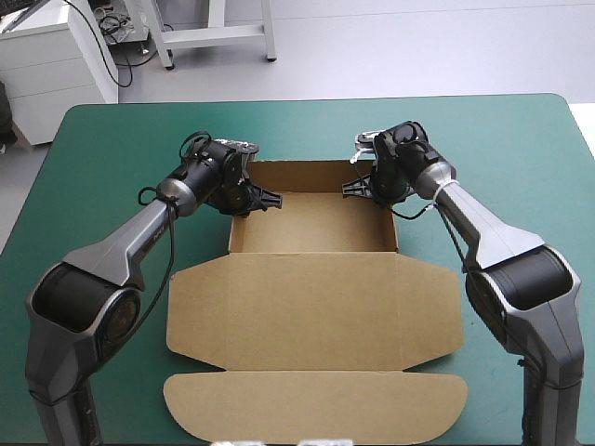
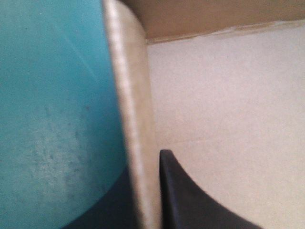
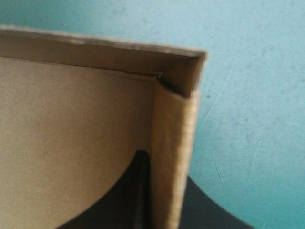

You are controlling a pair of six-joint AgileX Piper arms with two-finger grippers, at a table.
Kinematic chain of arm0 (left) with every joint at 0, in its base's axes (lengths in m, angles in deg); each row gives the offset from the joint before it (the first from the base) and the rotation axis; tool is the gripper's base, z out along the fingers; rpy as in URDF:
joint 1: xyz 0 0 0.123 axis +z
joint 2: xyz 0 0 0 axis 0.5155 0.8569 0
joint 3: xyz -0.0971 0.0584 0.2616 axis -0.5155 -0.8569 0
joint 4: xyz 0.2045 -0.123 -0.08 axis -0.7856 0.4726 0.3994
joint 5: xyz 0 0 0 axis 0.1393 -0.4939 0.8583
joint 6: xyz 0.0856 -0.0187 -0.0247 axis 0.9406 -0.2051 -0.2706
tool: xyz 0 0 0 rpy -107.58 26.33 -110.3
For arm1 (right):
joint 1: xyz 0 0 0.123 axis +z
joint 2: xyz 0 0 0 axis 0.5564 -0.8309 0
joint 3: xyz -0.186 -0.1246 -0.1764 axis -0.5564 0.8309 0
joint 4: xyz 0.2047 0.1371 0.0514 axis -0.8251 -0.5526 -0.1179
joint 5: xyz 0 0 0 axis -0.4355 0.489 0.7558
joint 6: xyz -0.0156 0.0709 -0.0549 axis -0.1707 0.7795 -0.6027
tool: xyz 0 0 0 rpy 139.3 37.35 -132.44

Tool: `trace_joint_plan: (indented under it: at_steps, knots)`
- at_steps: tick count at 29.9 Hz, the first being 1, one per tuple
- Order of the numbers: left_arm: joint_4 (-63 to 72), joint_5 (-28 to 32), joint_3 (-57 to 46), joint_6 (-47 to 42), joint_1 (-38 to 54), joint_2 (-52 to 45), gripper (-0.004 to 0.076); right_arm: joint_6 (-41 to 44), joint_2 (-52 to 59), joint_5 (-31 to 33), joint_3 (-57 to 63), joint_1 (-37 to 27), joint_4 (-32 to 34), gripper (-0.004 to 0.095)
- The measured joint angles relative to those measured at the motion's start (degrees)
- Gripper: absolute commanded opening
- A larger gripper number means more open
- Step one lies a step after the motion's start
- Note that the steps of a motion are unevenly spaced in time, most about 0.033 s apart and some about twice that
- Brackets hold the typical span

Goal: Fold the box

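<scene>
Black fingers (image 2: 190, 200) of the left pincer (image 1: 249, 197) nip the left wall (image 2: 136, 119) of the brown box (image 1: 316, 232), an open tray on the worktop (image 1: 102, 149) with its lid (image 1: 311, 297) flat on the near side, while the right pincer (image 1: 370, 189) nips the right wall (image 3: 171, 157), so squeeze both evenly, seating each tuck upright.
</scene>
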Motion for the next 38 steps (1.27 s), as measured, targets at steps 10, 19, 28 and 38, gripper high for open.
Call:
trace_joint_plan:
  at_steps: [10, 19, 28, 38]
  knots:
    - [-0.68, 0.85, 0.11, 3.46, 0.0, 0.26, 0.0214, -0.29, -0.18, 0.9, -0.23, 0.0, 0.34, 0.0106]
    - [-0.96, 4.55, 0.69, 5.95, -0.17, 0.64, 0.0439, -3.49, -1.25, 3.52, -2.36, 0.55, 0.87, 0.0515]
    - [0.4, -0.34, 2.41, 2.1, -0.58, 0.69, 0.044, -3.89, -0.78, 8.0, -5.13, -0.65, -1.93, 0.0514]
    - [4.2, -7.37, 6.6, 0.98, -1.38, 0.75, 0.044, -4.2, 3.1, 8.64, -5.36, -1.29, -0.23, 0.0514]
